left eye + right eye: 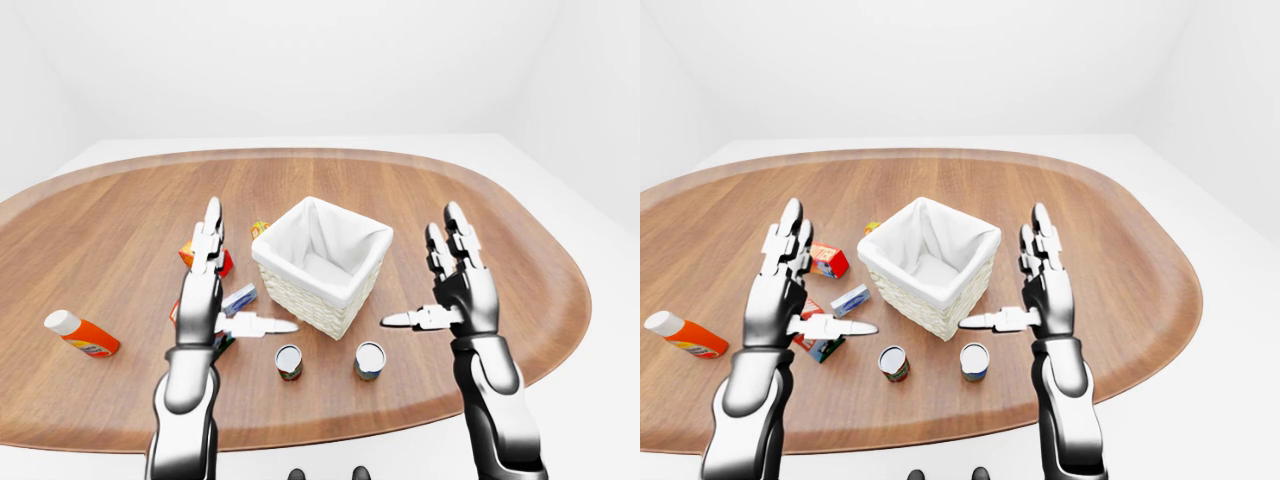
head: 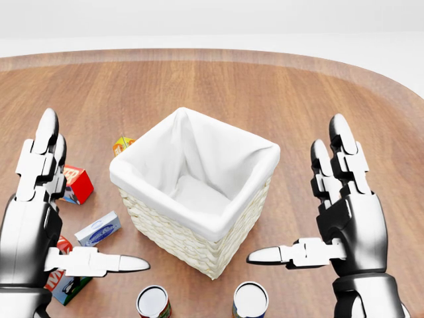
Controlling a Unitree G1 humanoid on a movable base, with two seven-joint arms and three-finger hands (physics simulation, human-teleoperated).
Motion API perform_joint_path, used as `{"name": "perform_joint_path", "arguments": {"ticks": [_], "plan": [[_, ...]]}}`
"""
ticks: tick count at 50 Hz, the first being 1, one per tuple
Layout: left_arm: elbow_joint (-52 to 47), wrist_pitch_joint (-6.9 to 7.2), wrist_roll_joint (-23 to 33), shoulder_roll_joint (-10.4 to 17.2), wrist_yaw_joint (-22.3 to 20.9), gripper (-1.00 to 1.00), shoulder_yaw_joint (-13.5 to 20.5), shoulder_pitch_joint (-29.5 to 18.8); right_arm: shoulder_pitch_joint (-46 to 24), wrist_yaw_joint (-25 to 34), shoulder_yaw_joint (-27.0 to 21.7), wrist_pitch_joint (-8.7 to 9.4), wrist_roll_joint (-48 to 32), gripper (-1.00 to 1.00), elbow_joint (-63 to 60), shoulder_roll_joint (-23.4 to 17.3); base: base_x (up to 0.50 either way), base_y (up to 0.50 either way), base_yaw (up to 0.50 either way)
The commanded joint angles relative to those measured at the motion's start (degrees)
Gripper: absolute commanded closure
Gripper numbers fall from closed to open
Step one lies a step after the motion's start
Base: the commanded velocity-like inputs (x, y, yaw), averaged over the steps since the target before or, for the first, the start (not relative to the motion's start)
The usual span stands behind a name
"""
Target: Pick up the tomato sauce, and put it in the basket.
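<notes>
A white-lined wicker basket stands in the middle of the wooden table. Two cans stand below it in the head view. The left can has a red label and looks like the tomato sauce; the right can has a bluish label. My left hand hovers open to the left of the basket, fingers up and thumb pointing toward it. My right hand mirrors it on the basket's right side, open as well. Neither hand touches anything.
Beside the left hand lie a red box, a small yellow-orange box, a blue-and-white box and a carton partly under the thumb. An orange bottle lies far left. The table's edge runs just below the cans.
</notes>
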Motion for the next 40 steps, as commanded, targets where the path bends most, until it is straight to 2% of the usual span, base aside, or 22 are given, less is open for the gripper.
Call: {"name": "perform_joint_path", "arguments": {"ticks": [1,40], "plan": [[-1.34,0.00,4.21,0.14,-0.63,-1.00,0.10,0.69,-0.05,-0.02,-0.06,0.00,0.03,-1.00,-0.22,0.00,0.00,0.00,0.00],[-2.75,0.00,10.43,-0.07,-3.31,-1.00,-0.97,2.45,0.08,-0.02,0.22,0.00,-0.19,-1.00,0.34,0.07,0.00,0.00,0.00]]}}
